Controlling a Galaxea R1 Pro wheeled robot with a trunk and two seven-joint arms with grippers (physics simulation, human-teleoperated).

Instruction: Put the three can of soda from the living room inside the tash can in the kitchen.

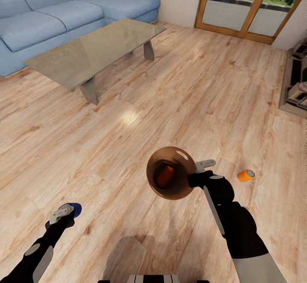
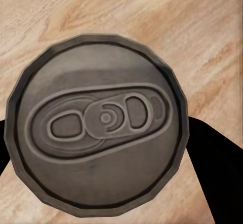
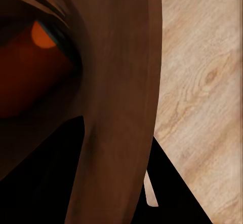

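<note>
Living room, pale plank floor (image 1: 170, 103), blue sofa (image 1: 64, 14) and glass coffee table (image 1: 94, 48) behind. Right gripper (image 1: 200, 174) clamps the rim of the trash can (image 1: 172, 174), held above the floor; one orange can (image 1: 164, 176) lies inside. Left gripper (image 1: 68, 212) is closed around the blue can (image 1: 76, 209), silver top (image 2: 98, 125) facing the wrist camera. A second orange can (image 1: 246, 175) lies on the floor just right of the right arm.

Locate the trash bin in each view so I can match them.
Head view: bin low centre, on the right gripper, orange can inside.
Right wrist view: its brown inner wall, close up.
Left wrist view: blue can top instead.
Shared landmark: wood floor.
</note>
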